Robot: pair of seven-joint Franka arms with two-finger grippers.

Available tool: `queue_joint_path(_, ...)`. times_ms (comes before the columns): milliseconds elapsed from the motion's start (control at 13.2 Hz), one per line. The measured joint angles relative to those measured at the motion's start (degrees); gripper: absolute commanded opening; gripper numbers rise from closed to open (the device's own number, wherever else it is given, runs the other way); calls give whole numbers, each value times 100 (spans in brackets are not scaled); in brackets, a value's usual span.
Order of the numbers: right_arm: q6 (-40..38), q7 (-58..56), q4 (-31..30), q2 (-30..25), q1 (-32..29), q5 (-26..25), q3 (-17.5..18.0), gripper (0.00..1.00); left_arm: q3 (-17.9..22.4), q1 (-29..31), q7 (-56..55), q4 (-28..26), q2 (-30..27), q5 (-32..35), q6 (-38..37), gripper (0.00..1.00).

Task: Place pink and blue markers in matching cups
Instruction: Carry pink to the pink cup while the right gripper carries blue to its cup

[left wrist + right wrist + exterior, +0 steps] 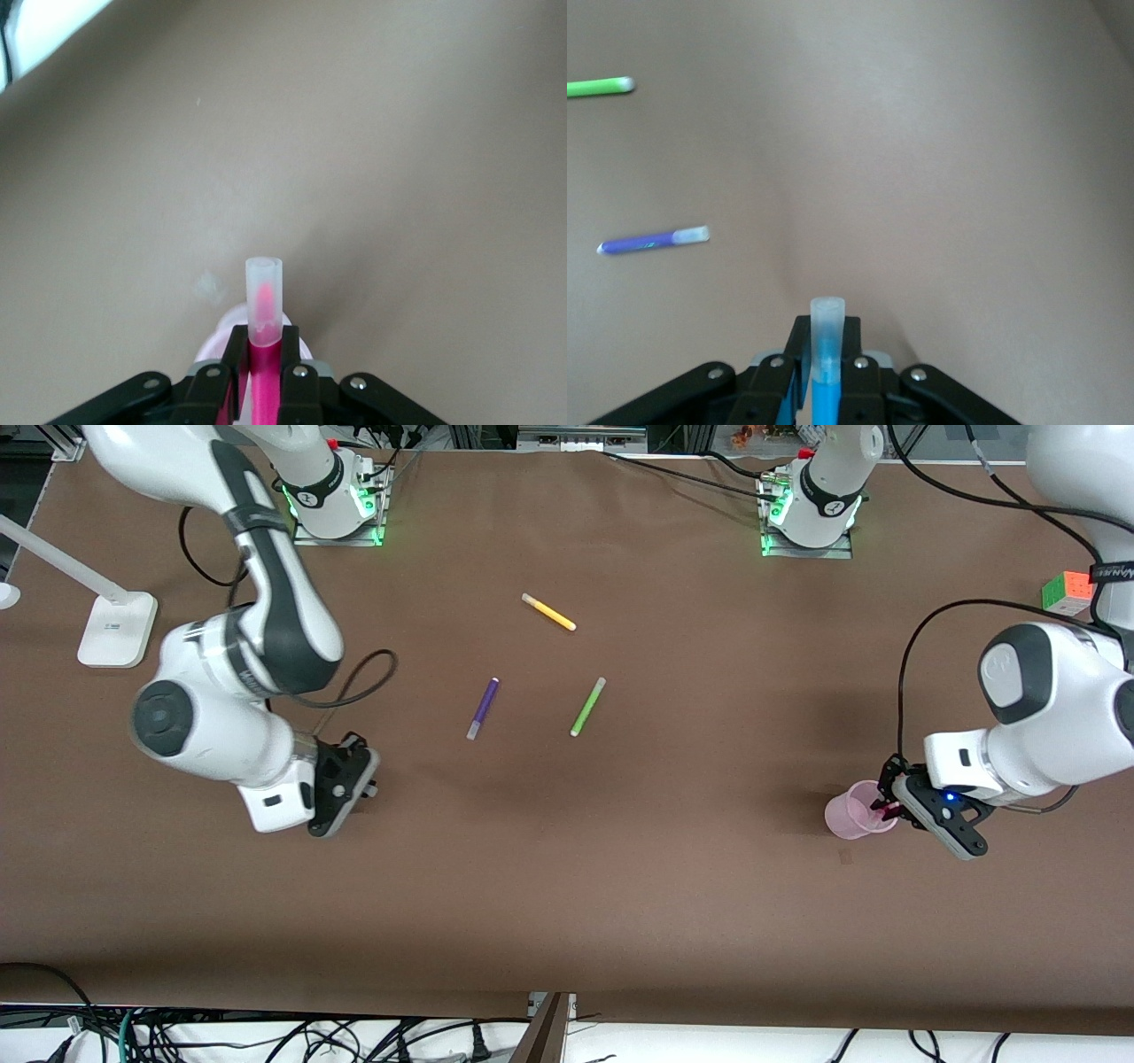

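The left hand (889,809) sits right over the pink cup (852,811) at the left arm's end of the table (673,886), fingers clamped on the pink marker (263,354). The left wrist view shows the marker standing up between the fingers, pale cap (264,297) on top, with a sliver of the cup's rim just beneath.

At the right arm's end, the right hand (350,793) hangs well above the table, pinching the blue marker (825,372) upright, capped end up. A pale rim (877,358) peeks out under the fingers in the right wrist view; what it belongs to is hard to say.

Mid-table lie three loose pens, well apart from both hands: a purple pen (483,708), a lime-green pen (587,706) beside it, and a yellow pen (548,612) farther from the front camera. A white lamp base (116,630) and a colour cube (1067,592) sit at the table's two ends.
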Motion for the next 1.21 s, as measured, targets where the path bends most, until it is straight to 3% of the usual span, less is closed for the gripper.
queue_joint_path(227, -82, -1362, -135, 1, -427, 875, -11, 0, -1, 294, 1270, -55, 308, -920, 159, 0)
queue_joint_path(606, -139, -3193, -427, 25, -912, 2102, -15, 0, -25, 377, 1897, -146, 493, -1697, 173, 0)
queue_joint_path(909, -762, -4548, -534, 209, -1427, 3032, -22, 0, -30, 387, 2076, -229, 570, -1805, 201, 0)
queue_joint_path(1212, -1187, -5339, -538, 412, -1715, 3325, -20, 0, -29, 462, 2207, -246, 626, -1805, 243, 0)
